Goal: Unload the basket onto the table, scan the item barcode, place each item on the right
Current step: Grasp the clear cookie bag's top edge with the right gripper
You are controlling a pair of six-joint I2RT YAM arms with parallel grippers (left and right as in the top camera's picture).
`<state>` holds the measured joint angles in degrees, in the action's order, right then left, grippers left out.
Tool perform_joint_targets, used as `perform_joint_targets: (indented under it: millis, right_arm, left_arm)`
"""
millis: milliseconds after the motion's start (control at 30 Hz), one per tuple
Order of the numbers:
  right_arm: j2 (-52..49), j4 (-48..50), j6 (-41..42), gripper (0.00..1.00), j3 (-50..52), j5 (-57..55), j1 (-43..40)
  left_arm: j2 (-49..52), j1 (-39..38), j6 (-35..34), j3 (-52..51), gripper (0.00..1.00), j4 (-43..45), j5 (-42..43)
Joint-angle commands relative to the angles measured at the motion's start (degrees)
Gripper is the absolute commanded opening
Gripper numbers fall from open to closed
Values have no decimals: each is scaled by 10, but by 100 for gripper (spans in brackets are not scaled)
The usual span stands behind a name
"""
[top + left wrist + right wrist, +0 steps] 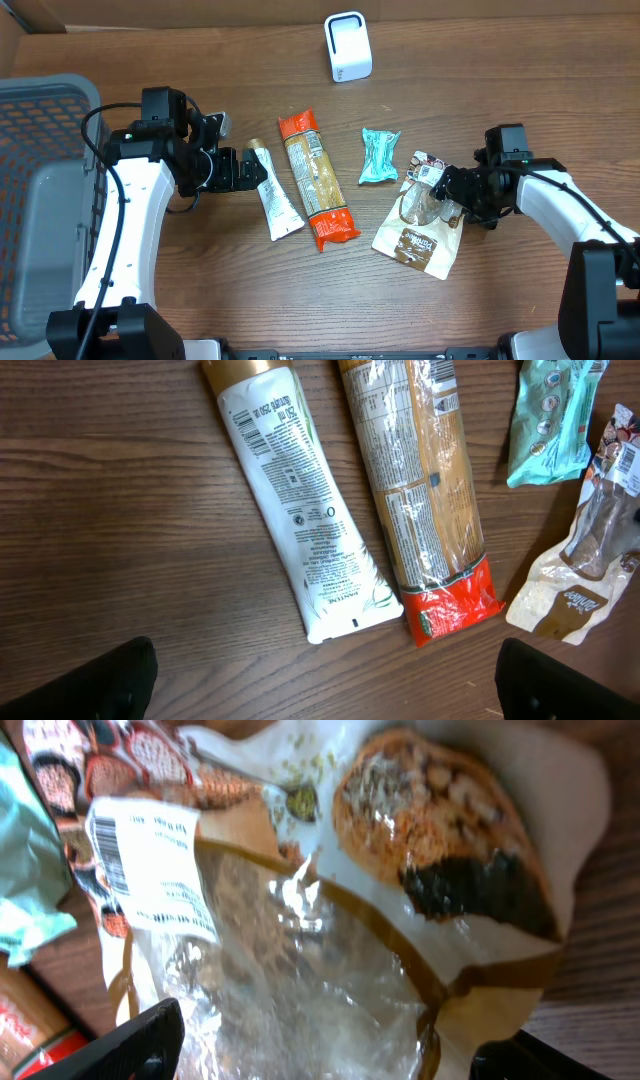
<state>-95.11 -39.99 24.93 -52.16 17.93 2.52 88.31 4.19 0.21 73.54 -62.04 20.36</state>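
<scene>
Layout, big to small: wood table point(520, 70), grey mesh basket point(40, 110) off the left edge. In a row mid-table lie a spaghetti packet point(316, 180), a brown-and-white pouch point(418, 235), a white tube point(277, 195) and a teal packet point(379, 157). A white scanner point(348, 46) stands at the far edge, well apart from all of them.

Right gripper point(448, 192) sits over the pouch's upper right part. Jaws are wide, one finger on each side of the clear window, and nothing is pinched that I can see. Left gripper point(248, 170) is just beside the tube's cap end, jaws fully spread over bare wood, holding nothing.

My read is that this is the pick step, with the pouch as the target and no scan begun. Next move: lower, close on the pouch without crumpling the film, lift, and carry it to the scanner. The film looks slack, so the grip may slip or fold.

The pouch lies flat. Its long axis runs roughly far-to-near, leaning slightly right at the far end. The barcode label point(140, 860) is on that far end, face up, so it will need tilting toward the scanner window.
</scene>
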Motion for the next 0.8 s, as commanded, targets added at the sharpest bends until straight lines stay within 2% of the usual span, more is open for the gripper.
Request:
perform_joint_targets:
  millis: [0, 767]
  right_arm:
    - [-2, -4, -29, 87, 0, 26, -2]
    - [-2, 43, -29, 94, 6, 1, -2]
  left_arm:
    - [2, -2, 11, 0, 100, 2, -2]
    - [2, -2, 11, 0, 100, 2, -2]
